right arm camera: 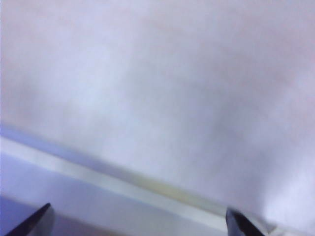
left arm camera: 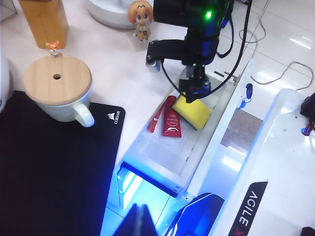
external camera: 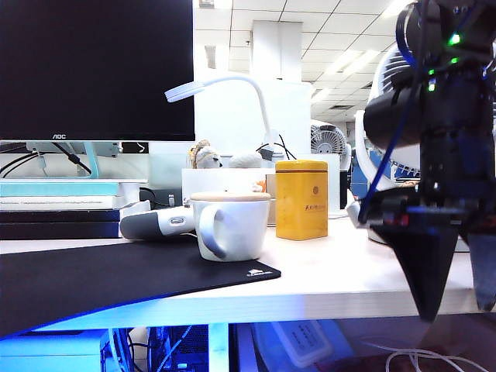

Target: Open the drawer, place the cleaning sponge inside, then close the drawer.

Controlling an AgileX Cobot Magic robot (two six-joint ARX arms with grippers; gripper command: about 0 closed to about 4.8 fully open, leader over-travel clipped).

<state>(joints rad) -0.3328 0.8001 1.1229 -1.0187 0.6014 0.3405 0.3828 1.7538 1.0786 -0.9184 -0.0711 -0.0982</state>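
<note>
Drawer open; cleaning sponge lying inside, placing step about done.

You have the right tool directly above the sponge, jaws spread wide in its wrist view, gripping nothing. The sponge lies flat, yellow face up, long axis slanting across the drawer, beside a red tube. Left tool: hovering off the drawer's front, shut on nothing. Next, by judgement: lift the right tool clear, then push the drawer shut under the tabletop.
</note>
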